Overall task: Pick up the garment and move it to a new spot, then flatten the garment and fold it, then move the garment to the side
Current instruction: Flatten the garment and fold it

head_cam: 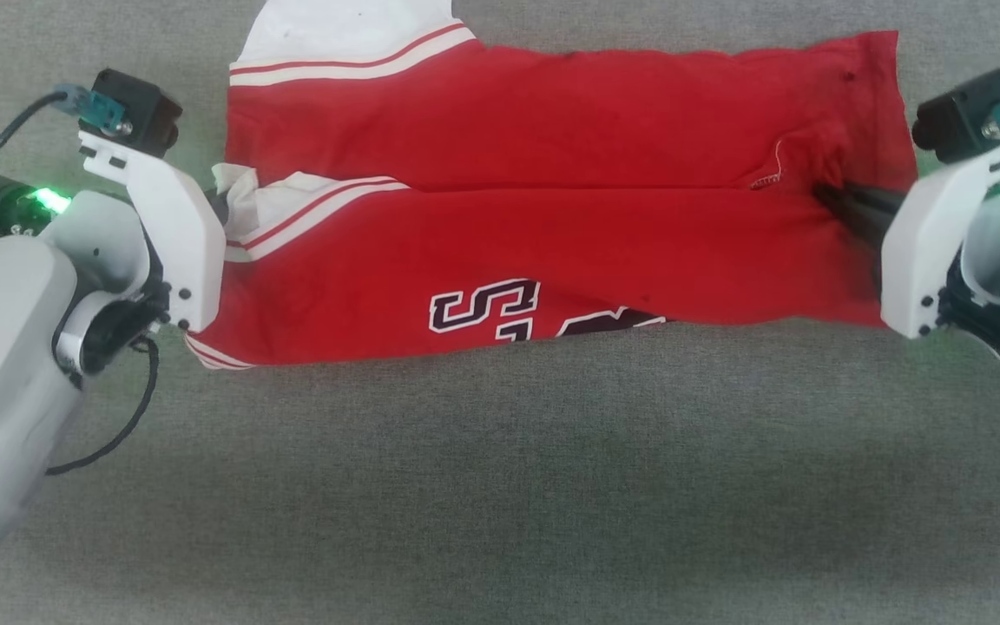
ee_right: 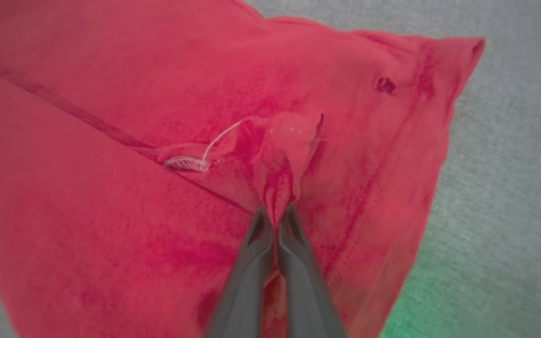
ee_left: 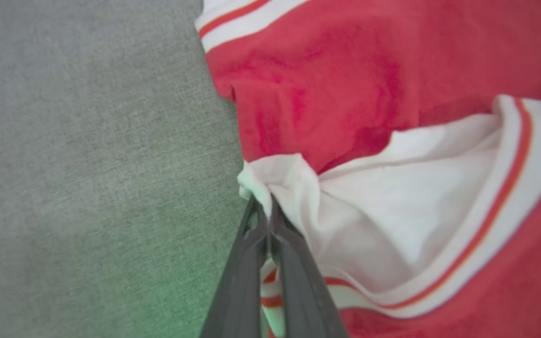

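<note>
Grey woven cloth surface (head_cam: 500, 486) all around, reaching every edge of the head view. Lying on it across the upper middle of that view: red jersey-style T-shirt with white short sleeves and red-and-white stripe trim (head_cam: 552, 252), stretching as a long band from left to right and doubling over itself lengthwise, with a crease running along the centre. Peeking out at the band's lower edge, partly tucked under: black white-outlined lettering (head_cam: 483, 308).

Pinching a bunched bit of white sleeve (ee_left: 392, 202) at centre left of the frame: left gripper (ee_left: 266, 211), long dark fingers clenching tight on the cloth. Nipping a raised pleat of red fabric near the hem at centre right: right gripper (ee_right: 277, 213), likewise clamping on the garment.

Judging by this layout: relocating and flattening seemingly being over, lengthwise folding being under way or just finishing, with both ends being held. Remaining, by the look of it: letting go, possibly folding crosswise to shorten the band, tidying the second white sleeve (head_cam: 335, 26) poking out at upper left of centre, then shifting the bundle aside.
</note>
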Motion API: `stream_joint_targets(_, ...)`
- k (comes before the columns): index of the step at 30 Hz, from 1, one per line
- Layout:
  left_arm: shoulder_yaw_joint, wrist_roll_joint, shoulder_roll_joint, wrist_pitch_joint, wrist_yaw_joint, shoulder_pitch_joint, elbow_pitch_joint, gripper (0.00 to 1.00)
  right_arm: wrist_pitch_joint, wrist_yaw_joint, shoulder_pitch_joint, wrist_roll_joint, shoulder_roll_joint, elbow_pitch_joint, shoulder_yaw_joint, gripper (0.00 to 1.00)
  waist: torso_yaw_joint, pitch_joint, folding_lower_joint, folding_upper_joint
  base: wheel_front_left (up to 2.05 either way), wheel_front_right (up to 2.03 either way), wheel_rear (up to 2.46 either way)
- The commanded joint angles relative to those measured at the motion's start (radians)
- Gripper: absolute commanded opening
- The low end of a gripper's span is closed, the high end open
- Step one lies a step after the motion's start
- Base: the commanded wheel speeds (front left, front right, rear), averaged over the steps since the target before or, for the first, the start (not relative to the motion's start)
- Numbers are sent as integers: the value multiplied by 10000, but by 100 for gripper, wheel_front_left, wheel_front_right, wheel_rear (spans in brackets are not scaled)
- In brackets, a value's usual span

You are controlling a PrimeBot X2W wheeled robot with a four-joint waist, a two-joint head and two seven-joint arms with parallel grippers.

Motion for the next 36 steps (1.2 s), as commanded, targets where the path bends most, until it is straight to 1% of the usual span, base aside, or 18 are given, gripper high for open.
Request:
stream_joint_targets(1, -129, -27, -210, -15, -87, 4, 353, 0, -69, -22, -106, 84, 86, 280, 233, 0, 6, 12, 0, 0, 0, 0, 0)
stream_joint_targets(4, -192, -122, -446, -55, -305, -148, 985, 0, -381, -22, -532, 194, 105, 711, 758, 0, 13, 9, 0, 0, 0, 0, 0)
stream_joint_targets(5, -179, -147, -519, -86, -348, -190, 1161, 18, -512, -22, -691, 184, 108, 874, 913, 0, 9, -4, 0, 0, 0, 0, 0)
stream_joint_targets(7, -164, -263, -630, -61, -446, -286, 1467, 26, -692, -22, -955, 257, 108, 1213, 1216, 0, 11, -47, 0, 0, 0, 0, 0)
stream_joint_targets(8, -138, -327, -706, -26, -469, -330, 1583, 30, -765, -23, -1057, 334, 128, 1375, 1322, 18, 15, -87, 0, 0, 0, 0, 0)
stream_joint_targets(9, -125, -368, -734, -14, -500, -382, 1660, 44, -840, -23, -1174, 377, 125, 1534, 1434, 32, 17, -133, 0, 0, 0, 0, 0)
stream_joint_targets(10, -90, -402, -744, -32, -498, -436, 1715, 72, -916, -23, -1275, 419, 105, 1654, 1546, 59, 18, -183, 0, 0, 0, 0, 0)
stream_joint_targets(11, -23, -487, -753, -33, -461, -481, 1777, 100, -959, -23, -1350, 489, 92, 1769, 1660, 94, 20, -245, 0, 0, 0, 0, 0)
stream_joint_targets(12, 8, -526, -745, 17, -450, -505, 1798, 100, -1027, -23, -1414, 561, 79, 1858, 1737, 100, 19, -316, 0, 0, 0, 0, 0)
stream_joint_targets(16, 94, -638, -594, 274, -348, -453, 1584, 100, -1336, -20, -1630, 797, 39, 2003, 1929, 100, 8, -624, 0, 0, 0, 0, 0)
stream_joint_targets(22, 227, -840, -30, 727, 68, -78, 655, 100, -2150, -20, -1543, 823, -52, 1995, 1693, 100, -26, -1087, 0, 0, 0, 0, 0)
stream_joint_targets(26, 388, -1178, 499, 1247, 593, 426, -314, 100, -2864, -20, -1260, 700, -21, 1943, 1219, 100, -82, -1312, 0, 0, 0, 0, 0)
stream_joint_targets(27, 388, -1178, 499, 1247, 593, 426, -314, 100, -2864, -20, -1260, 700, -21, 1943, 1219, 100, -82, -1312, 0, 0, 0, 0, 0)
stream_joint_targets(31, 560, -1470, 970, 1731, 1328, 1113, -1527, 100, -3633, -17, -863, 351, 138, 1839, 461, 100, -177, -1417, 0, 0, 0, 0, 0)
stream_joint_targets(35, 712, -1883, 1341, 2140, 2121, 1883, -2889, 100, -4182, -17, -300, -37, 375, 1552, -419, 100, -327, -1438, 0, 0, 0, 0, 0)
stream_joint_targets(36, 718, -1840, 1463, 2217, 2317, 2059, -3176, 100, -4295, -17, -137, -182, 431, 1480, -666, 100, -368, -1429, 0, 0, 0, 0, 0)
